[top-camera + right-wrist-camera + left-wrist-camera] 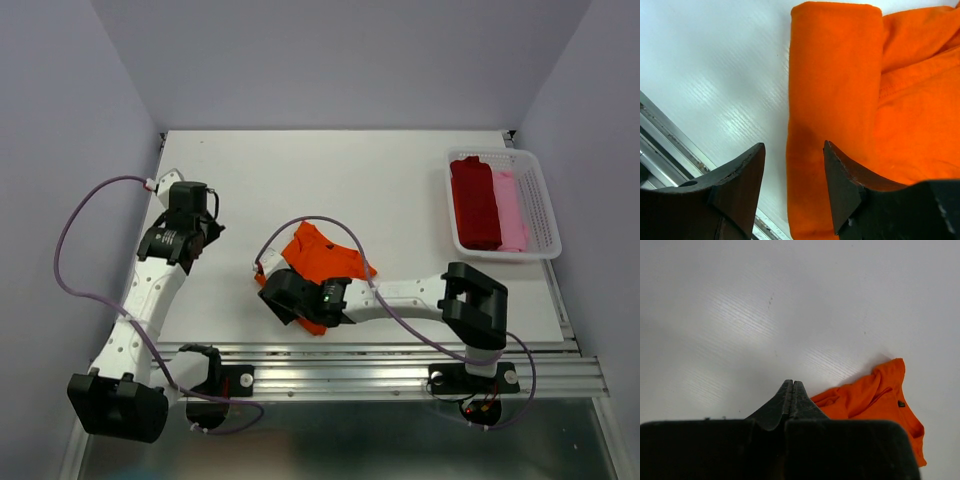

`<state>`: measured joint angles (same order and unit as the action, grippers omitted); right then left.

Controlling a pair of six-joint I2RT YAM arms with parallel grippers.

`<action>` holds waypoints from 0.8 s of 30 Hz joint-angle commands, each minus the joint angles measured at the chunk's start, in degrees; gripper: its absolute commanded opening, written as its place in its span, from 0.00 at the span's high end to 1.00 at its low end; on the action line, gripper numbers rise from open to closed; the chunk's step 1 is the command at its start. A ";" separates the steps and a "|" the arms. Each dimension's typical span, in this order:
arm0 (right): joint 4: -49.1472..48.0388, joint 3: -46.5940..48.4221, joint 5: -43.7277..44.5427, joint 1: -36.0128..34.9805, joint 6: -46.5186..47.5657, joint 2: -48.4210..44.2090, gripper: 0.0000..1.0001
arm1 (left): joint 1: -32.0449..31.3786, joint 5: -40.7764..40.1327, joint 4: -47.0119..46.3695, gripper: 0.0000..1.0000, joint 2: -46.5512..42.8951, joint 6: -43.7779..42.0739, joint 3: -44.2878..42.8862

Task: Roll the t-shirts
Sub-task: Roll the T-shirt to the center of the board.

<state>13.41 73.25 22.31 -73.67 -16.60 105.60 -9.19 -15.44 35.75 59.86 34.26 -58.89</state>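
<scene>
3 t-shirts: orange [325, 258], red [475, 200], pink [510, 210] | orange's tag [901, 403] illegible | 1 basket [541, 195] | left gripper [792, 384] pressed together | right gripper [794, 150] spread

Flat white table top [350, 180], matte; faint ribbed sheen under glare in both wrist views. White mesh plastic basket [548, 205], rectangular, resting at far right of table, long side along right edge, near back corner. Silver slotted aluminium rail [350, 370] along near edge of table, parallel channels running left to right; also at lower left of right wrist view. Plain pale lilac walls [330, 60] at back, left and right.
</scene>
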 commanded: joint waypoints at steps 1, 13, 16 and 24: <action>1.09 3.99 4.67 -1.38 2.44 2.58 0.44 | 0.93 -2.14 0.55 1.00 -1.67 -1.21 -1.49; 3.64 7.61 10.30 -3.67 3.86 10.85 0.44 | 1.72 -1.17 -0.15 1.00 -1.41 -1.74 -0.61; 3.64 6.91 11.70 -3.67 2.63 12.17 0.45 | 1.98 -1.08 -0.50 1.00 -1.41 -1.83 -0.08; 1.71 5.15 15.22 -3.67 0.08 14.37 0.83 | 2.33 -0.38 -0.85 1.00 -1.58 -1.92 0.71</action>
<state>14.92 79.07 35.88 -77.28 -14.31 117.99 -7.38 -15.42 35.83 59.29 33.43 -58.83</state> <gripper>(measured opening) 0.254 0.025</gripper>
